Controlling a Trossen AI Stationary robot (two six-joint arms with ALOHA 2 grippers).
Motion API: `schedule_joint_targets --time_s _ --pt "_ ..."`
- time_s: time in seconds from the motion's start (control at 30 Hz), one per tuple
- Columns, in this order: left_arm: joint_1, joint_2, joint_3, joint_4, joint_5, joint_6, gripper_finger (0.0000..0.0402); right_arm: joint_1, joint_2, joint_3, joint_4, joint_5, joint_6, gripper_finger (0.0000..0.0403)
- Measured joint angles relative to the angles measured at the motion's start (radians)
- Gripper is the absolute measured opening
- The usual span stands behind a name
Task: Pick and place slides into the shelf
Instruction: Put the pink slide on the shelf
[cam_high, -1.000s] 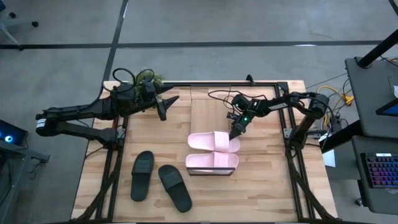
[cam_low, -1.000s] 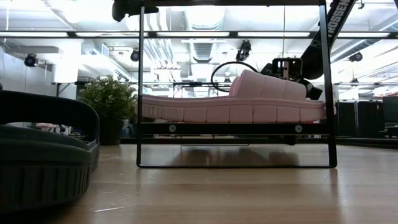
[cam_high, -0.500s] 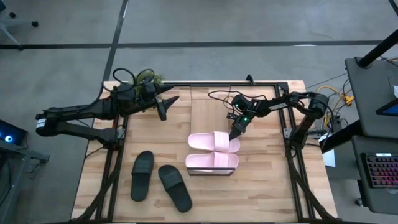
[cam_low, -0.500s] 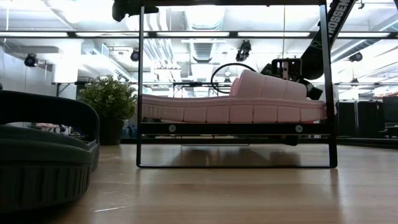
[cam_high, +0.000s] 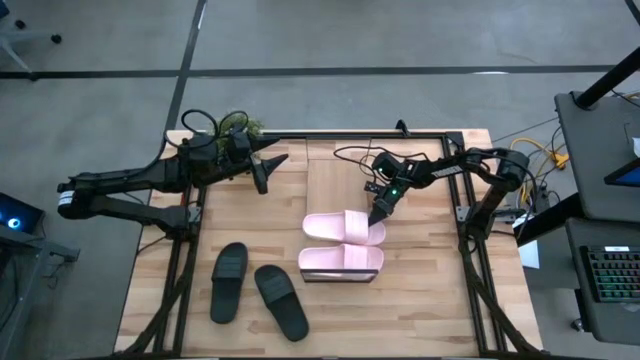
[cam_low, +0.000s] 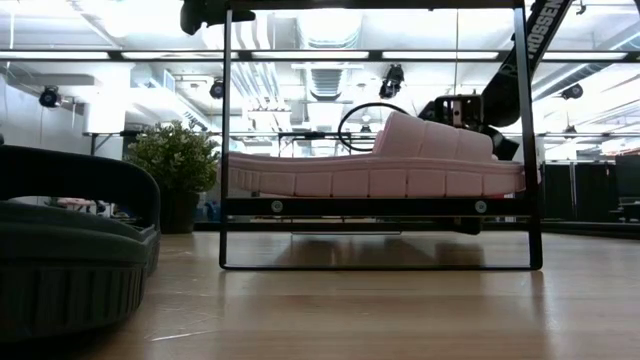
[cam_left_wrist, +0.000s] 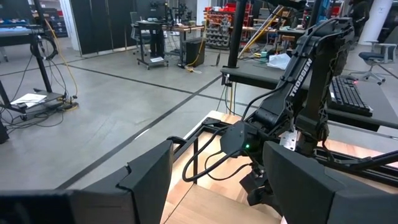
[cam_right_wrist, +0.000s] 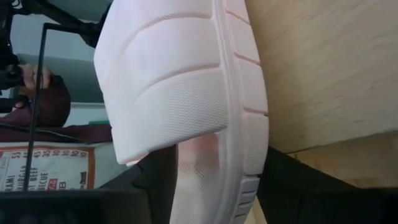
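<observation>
The left tool (cam_high: 263, 170) hangs over the far left of the desk (cam_high: 430, 300), its fingers (cam_left_wrist: 146, 180) spread wide on nothing. Nearer, at the left, two black slides (cam_high: 229, 281) lie side by side on the planks, the second black slide (cam_high: 281, 301) angled just right of the first. In the middle, the shelf (cam_low: 380, 207) (only its dark frame and light board edge show in the low view) carries two pink slides: the near pink slide (cam_high: 341, 259) and, touching it, the far pink slide (cam_high: 340, 227). At that far slide's right end the right tool (cam_high: 380, 212) is opening around its sole edge (cam_right_wrist: 205, 124).
</observation>
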Motion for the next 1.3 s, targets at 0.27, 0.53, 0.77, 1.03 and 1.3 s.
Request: schedule_joint_targets --time_s 0.27,0.53,0.77,1.03,1.3 --pt "0.0 0.0 0.0 -0.001 0.0 0.0 0.0235 -0.001 -0.007 0.005 -0.009 0.007 0.007 0.0188" --pt "0.0 0.0 0.0 -0.001 0.0 0.001 0.0235 -0.001 -0.055 0.026 -0.12 0.1 -0.081 0.0189" --pt "0.0 0.0 0.0 -0.001 0.0 0.001 0.0235 -0.001 -0.078 0.029 -0.148 0.141 -0.083 0.0189" --pt "0.0 0.0 0.0 -0.005 0.0 0.001 0.0235 -0.002 -0.148 0.036 -0.222 0.263 -0.123 0.0189" --pt "0.0 0.0 0.0 -0.011 0.001 0.001 0.0235 0.0 -0.183 0.036 -0.299 0.328 -0.168 0.0189"
